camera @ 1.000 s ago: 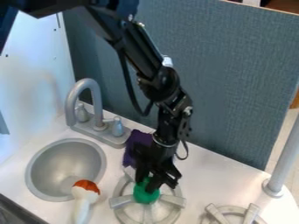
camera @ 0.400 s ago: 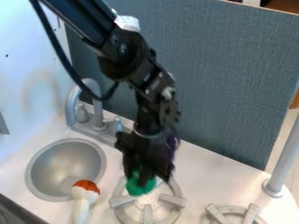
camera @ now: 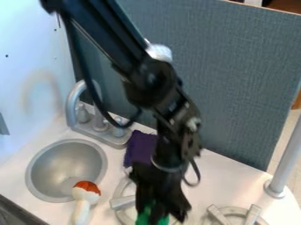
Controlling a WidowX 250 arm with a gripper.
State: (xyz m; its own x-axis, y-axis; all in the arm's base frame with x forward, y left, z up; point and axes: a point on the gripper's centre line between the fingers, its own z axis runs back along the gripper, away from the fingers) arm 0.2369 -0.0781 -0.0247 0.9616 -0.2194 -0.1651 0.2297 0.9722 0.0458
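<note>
Green toy [camera: 143,217] is sitting between the fingers of the tool [camera: 160,215], which is clamping on it from above, over the near part of the grey burner [camera: 122,203]; whether the toy is touching the burner is hard to tell. Purple cloth [camera: 140,148] is lying on the counter [camera: 220,176] just behind the burner. Left of the burner, an orange-and-white toy [camera: 86,195] is leaning over the rim of the sink [camera: 36,169].

Blue-gray partition [camera: 241,79] stood behind the white counter [camera: 220,176], w/ a white panel [camera: 29,52] on the L side, a few dark holes in it + a faint curved shadow [camera: 26,90]. Gray post [camera: 290,154] on R; pale floor [camera: 286,128] showed b/w it & partition.
</note>
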